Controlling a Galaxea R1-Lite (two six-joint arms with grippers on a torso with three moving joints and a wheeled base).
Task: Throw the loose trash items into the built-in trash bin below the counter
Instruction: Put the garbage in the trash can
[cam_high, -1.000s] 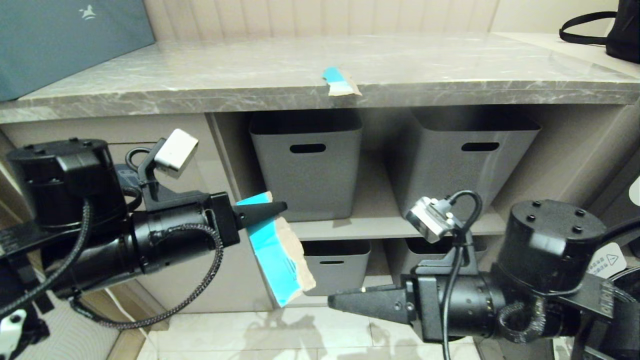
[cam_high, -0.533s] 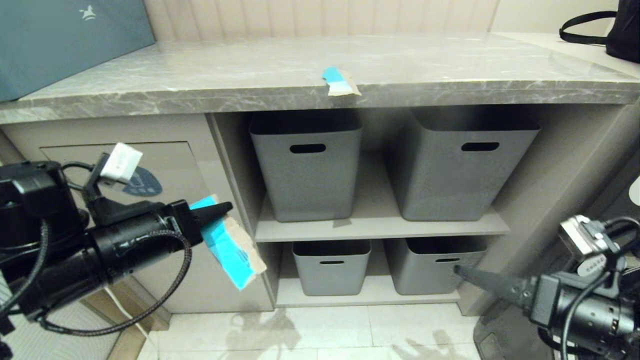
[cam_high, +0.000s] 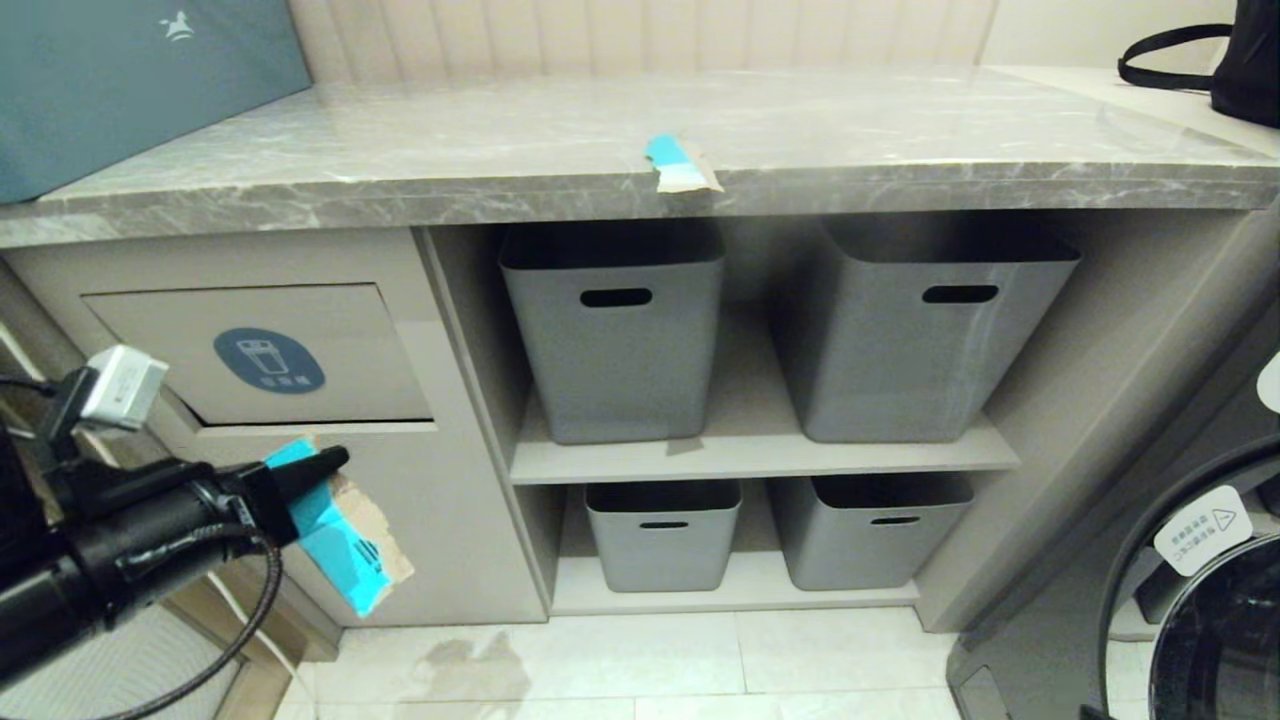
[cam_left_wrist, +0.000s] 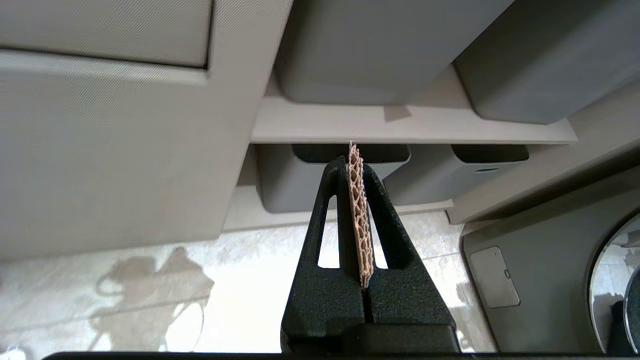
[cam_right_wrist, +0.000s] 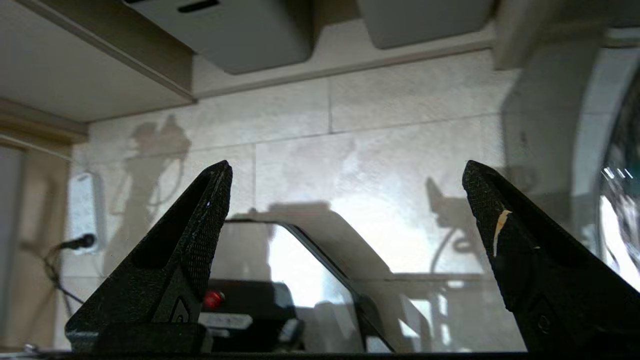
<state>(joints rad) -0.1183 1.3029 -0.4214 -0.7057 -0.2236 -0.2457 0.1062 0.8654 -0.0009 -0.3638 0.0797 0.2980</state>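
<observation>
Light, stiff cardboard strip (cam_high: 340, 540) hangs just below the bin flap (cam_high: 265, 352), pinched edge-on at its top end by the left gripper (cam_high: 325, 462). Second strip (cam_high: 680, 166) sits above on the counter (cam_high: 420, 160) edge. Right gripper (cam_right_wrist: 345, 175) wide open, empty, well above the floor.

Left arm low at the robot's left, reaching forward and slightly up, left gripper (cam_high: 325, 465) with jaws pinched tight on a cardboard strip (cam_high: 345, 545) hanging from the tips; right gripper (cam_right_wrist: 345, 172) out of the head view, jaws spread wide, pointing down toward the floor
</observation>
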